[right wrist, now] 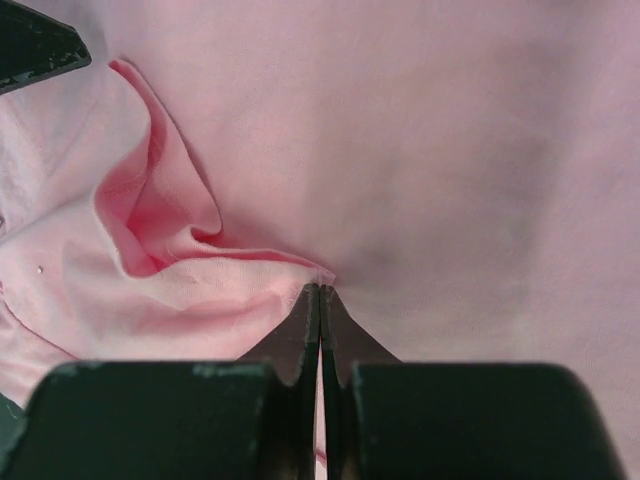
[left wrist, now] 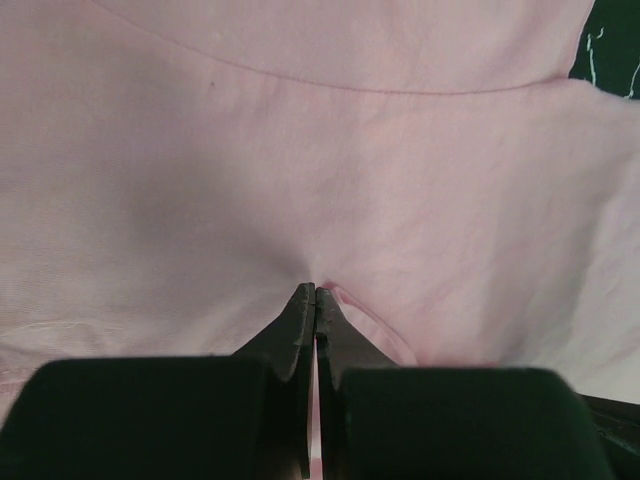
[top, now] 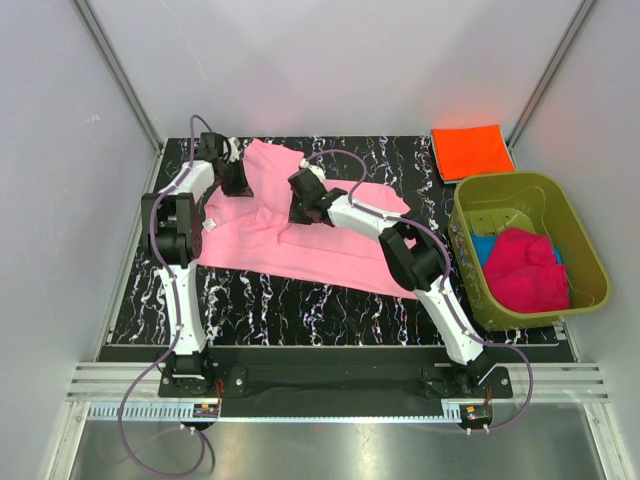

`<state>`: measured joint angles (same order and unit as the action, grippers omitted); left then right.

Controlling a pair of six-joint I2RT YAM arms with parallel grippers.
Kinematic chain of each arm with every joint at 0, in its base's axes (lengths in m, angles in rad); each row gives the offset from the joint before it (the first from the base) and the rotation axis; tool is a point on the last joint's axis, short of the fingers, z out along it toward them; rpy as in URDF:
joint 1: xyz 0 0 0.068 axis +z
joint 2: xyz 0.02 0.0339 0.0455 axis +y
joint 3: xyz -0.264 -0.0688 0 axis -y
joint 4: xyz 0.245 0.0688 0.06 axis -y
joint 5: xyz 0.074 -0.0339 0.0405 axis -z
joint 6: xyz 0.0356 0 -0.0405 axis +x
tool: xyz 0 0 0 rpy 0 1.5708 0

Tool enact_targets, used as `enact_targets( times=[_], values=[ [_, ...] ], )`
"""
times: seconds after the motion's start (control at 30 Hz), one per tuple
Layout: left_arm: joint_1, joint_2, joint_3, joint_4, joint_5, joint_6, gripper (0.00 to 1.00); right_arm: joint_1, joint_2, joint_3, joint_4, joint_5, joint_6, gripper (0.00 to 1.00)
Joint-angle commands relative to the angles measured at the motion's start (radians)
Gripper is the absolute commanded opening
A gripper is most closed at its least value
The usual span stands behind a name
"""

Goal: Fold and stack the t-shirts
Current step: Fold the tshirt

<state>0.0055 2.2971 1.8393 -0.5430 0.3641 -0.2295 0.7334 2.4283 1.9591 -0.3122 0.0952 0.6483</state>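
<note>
So, going left to right for you: your left gripper [top: 233,178] is down at the far left part of the light pink t-shirt [top: 270,235], which lies spread out but rumpled across the middle of the dark marbled table [top: 300,300]. From the left wrist camera the left gripper [left wrist: 316,292] has its jaws pressed right together, tip to tip. The light pink t-shirt [left wrist: 300,150] puckers into them, with a small raised fold just right of the tips. Looks like a pinch on the fabric to me.

Next over, your right gripper [top: 298,207] sits near the middle of the same shirt, close to the left one but not touching it. In the right wrist view the right gripper [right wrist: 318,290] is closed too, no gap between the fingers. The light pink t-shirt [right wrist: 450,150] bunches into a deep crease that runs from the upper left straight down to the tips, so it's pinching cloth as well.

Further right, at the far right corner of the table, you've got the orange t-shirt [top: 472,150] lying flat as a neat folded square. Just in front of it is the olive-green tub [top: 575,230] at the table's right edge. The magenta t-shirt [top: 525,270] is heaped inside it, and the blue t-shirt [top: 482,247] peeks out from under its left side.
</note>
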Motion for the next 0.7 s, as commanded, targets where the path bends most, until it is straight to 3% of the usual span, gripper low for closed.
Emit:
enact_targets(
  times=[0.0,0.23,0.3,0.4,0.57,0.67],
  values=[
    [0.005,-0.027,0.058,0.025,-0.017,-0.031,0.00,0.006,-0.081,0.009,0.013,0.047,-0.024,0.00],
    [0.005,-0.028,0.049,0.031,0.025,0.024,0.00,0.006,-0.084,-0.006,0.015,0.049,-0.009,0.00],
    [0.005,-0.039,0.034,0.034,0.073,0.079,0.15,0.004,-0.090,-0.014,0.012,0.060,0.001,0.00],
    [0.007,-0.047,0.020,0.035,0.098,0.122,0.27,0.006,-0.098,-0.035,0.012,0.081,0.005,0.00],
    [0.008,-0.048,0.005,0.031,0.166,0.217,0.38,0.006,-0.104,-0.057,0.013,0.087,0.017,0.00],
    [0.010,-0.039,0.003,0.009,0.125,0.251,0.36,0.006,-0.104,-0.057,0.010,0.086,0.017,0.00]
  ],
)
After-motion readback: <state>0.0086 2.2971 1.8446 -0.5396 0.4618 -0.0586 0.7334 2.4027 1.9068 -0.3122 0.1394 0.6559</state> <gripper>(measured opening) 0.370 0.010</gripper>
